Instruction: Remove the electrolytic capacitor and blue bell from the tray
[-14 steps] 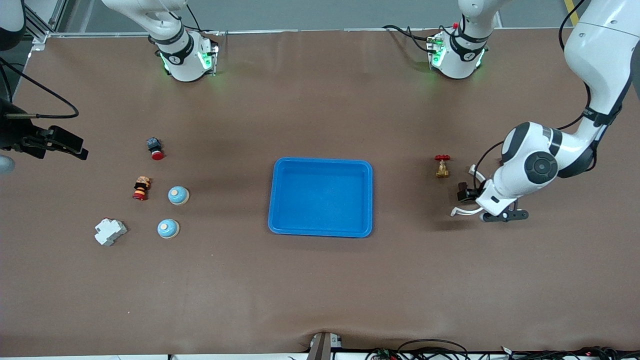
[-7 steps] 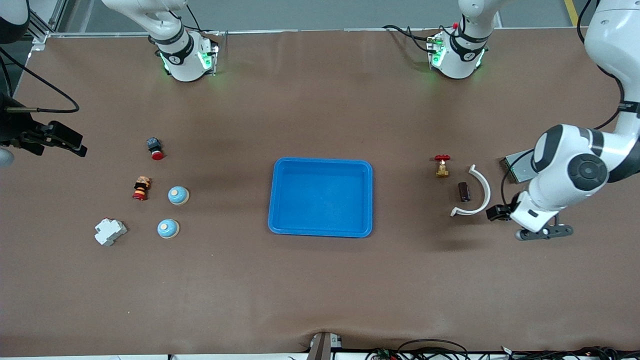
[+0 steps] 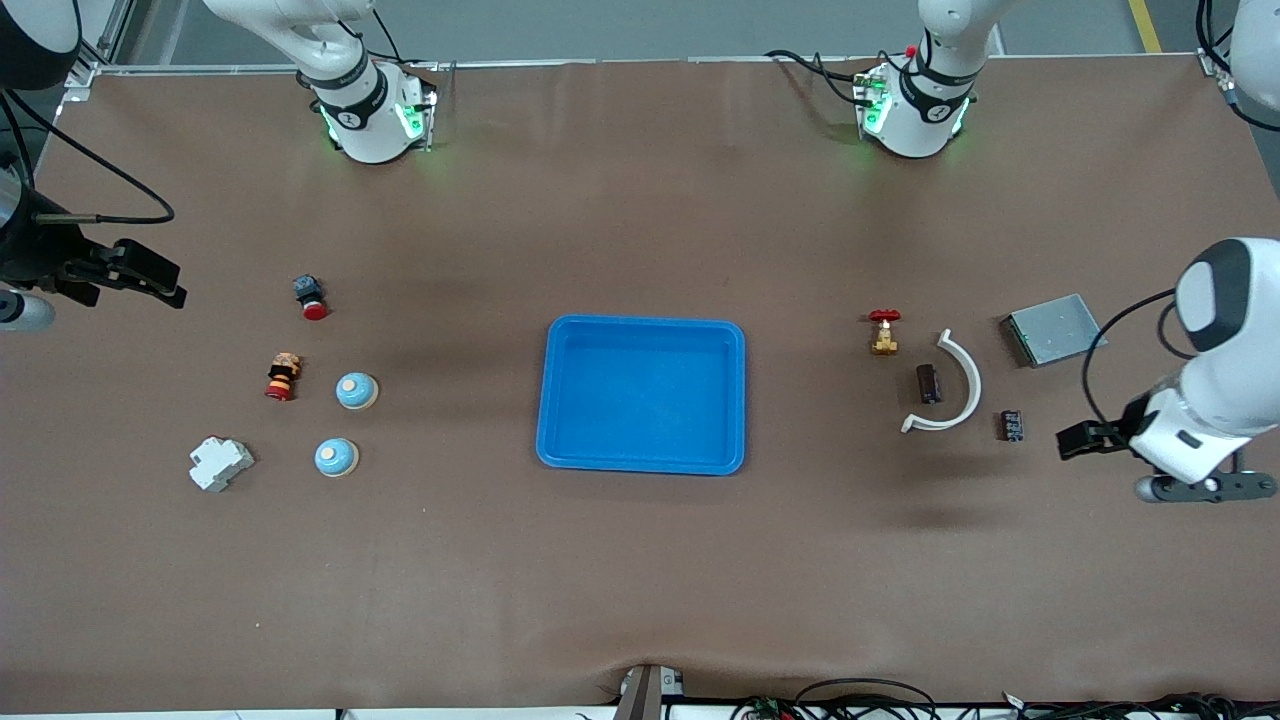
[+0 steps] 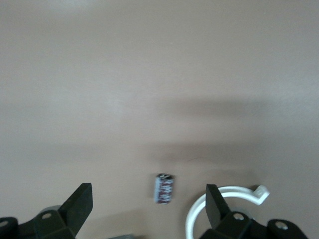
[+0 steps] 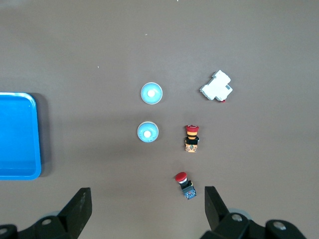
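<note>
Front view, going near to far: the left gripper [image 3: 1195, 487] hangs over the surface [image 3: 640, 580] at the left arm's end, nearest the camera of everything there. Its fingers [image 4: 79, 206] are spread wide and hold nothing; the left wrist view shows bare surface between them, with 1 capacitor [image 4: 164, 188] lying farther off, just beside a white arc [image 4: 219, 204]. At the right arm's end, a white block [image 3: 220, 464] and 1 bell [image 3: 336, 457] lie nearest the camera. A blue tray [image 3: 738, 400] sits mid-surface. Toward the left arm's end, a small capacitor [image 3: 1012, 425] lies near the gripper but apart from it. A darker capacitor [image 3: 929, 383] sits inside the curve of the arc [image 3: 960, 390]. At about the same depth at the right arm's end are a 2nd bell [image 3: 356, 391] and a red-and-yellow button [image 3: 282, 377]. Farther from the camera come a grey plate [image 3: 1052, 329] and a brass valve [image 3: 884, 333]; a red button [image 3: 310, 296] lies at the right arm's end.

The right gripper [image 3: 150, 280] hovers over the edge of the surface at the right arm's end. Its fingers [image 5: 79, 209] are also spread wide, gripping nothing. The right wrist view looks down on both bells [image 5: 151, 93], both buttons, the block and a corner of the tray.
</note>
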`<state>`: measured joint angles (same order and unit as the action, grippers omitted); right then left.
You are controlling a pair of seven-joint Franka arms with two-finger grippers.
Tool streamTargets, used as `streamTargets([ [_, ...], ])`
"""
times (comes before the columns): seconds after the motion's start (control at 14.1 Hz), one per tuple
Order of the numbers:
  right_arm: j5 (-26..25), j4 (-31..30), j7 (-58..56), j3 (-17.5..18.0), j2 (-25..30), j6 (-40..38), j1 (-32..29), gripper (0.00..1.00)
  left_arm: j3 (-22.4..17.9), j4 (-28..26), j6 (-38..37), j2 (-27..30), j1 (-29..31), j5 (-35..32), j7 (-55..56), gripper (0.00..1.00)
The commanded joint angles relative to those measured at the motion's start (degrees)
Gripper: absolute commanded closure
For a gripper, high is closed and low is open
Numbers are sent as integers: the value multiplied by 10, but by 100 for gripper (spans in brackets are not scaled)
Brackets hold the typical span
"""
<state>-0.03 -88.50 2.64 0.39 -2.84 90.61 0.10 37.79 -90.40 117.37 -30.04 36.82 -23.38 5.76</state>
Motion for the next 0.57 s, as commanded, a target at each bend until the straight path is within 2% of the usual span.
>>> streamTargets([
  [0.0, -2, -15, 3, 2, 16, -3, 0, 0, 7, 19, -29, 12, 15, 17, -42, 0],
  [0.07, -2, -15, 4, 2, 16, -3, 0, 0, 9, 22, -33, 18, 22, 26, -43, 0],
  [0.28, -2, -14, 4, 2, 17, -3, 0, 0, 101, 39, -70, 26, 110, 41, -43, 0],
  [0.5, -1, -14, 10, 2, 18, -6, 0, 0, 121, 99, -137, 27, 114, 41, -44, 0],
])
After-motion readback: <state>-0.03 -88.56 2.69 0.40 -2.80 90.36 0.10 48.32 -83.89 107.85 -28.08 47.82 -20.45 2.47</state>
